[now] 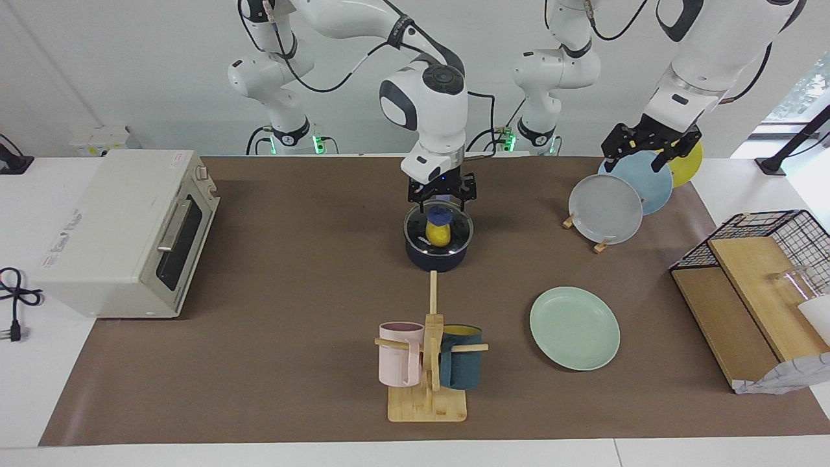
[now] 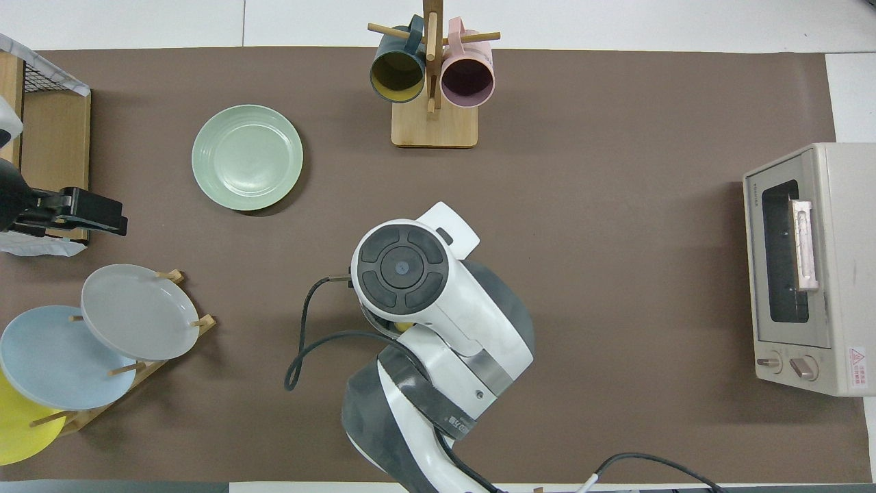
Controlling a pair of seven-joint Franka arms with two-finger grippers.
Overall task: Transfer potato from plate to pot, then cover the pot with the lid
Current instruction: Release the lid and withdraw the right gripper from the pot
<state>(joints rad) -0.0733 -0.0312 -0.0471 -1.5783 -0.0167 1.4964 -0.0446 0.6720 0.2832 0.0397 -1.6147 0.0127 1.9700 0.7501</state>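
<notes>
A brown mat (image 1: 292, 292) covers the white table (image 1: 39, 389), with a white wall at the robots' end. The pot (image 1: 438, 256) stands mid-mat, and the potato (image 1: 438, 233) stands upright inside it (long axis vertical). The lid (image 1: 457, 233) lies on the pot. The right gripper (image 1: 441, 202) is at the lid's knob; it is open, not gripping it. The plate (image 1: 574, 328) lies bare toward the left arm's end. The left gripper (image 1: 648, 146) waits over the plate rack (image 1: 603, 245), fingers apart.

Plain white wall (image 1: 162, 58) runs along 12 o'clock in the facing view, with a window (image 1: 801, 91) letting in daylight at about 2 o'clock. The white table (image 1: 39, 402) wears a big brown mat (image 1: 292, 272) across most of it.
</notes>
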